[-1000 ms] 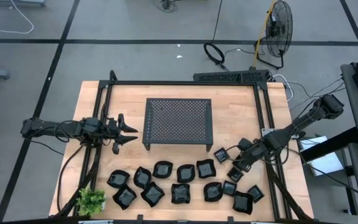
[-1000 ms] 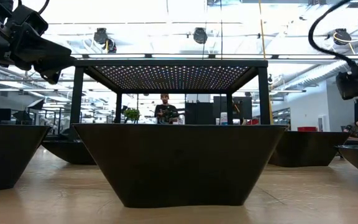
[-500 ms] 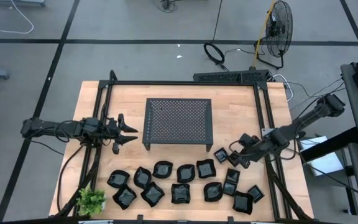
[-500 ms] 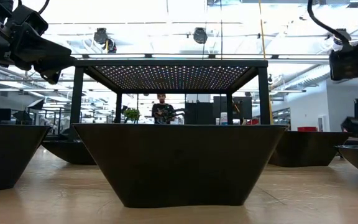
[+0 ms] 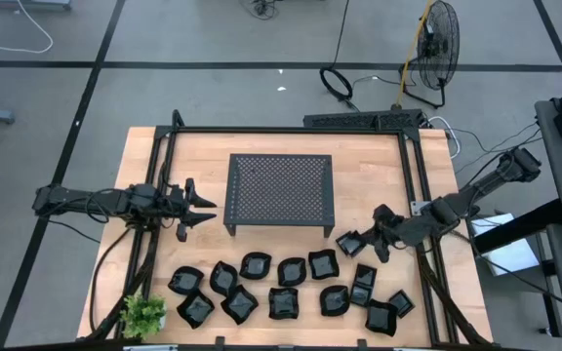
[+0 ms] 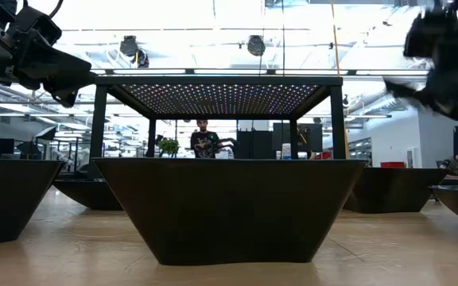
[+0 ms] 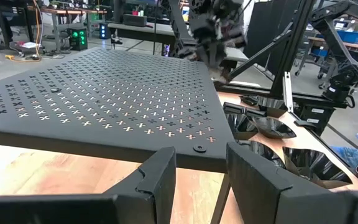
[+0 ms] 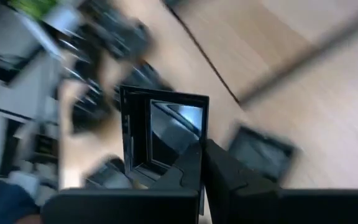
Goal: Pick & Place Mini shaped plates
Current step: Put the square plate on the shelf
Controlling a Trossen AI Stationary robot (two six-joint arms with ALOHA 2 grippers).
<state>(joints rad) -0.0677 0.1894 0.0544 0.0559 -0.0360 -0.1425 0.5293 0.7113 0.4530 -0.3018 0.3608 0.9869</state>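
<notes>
We see the right gripper [image 5: 379,237] above the wooden table [image 5: 379,166], just off the right front corner of the large black perforated metal rack [image 5: 280,191]. Its fingers [image 8: 188,168] are closed on the edge of a small glossy black square plate [image 8: 163,134], which stands on edge in the right wrist view. The remaining mini shaped plates [image 5: 279,283] lie in loose rows on the table in front of the rack. We see the left gripper [image 5: 203,208] beside the rack's left edge, fingers [image 7: 160,180] partly apart, holding nothing.
</notes>
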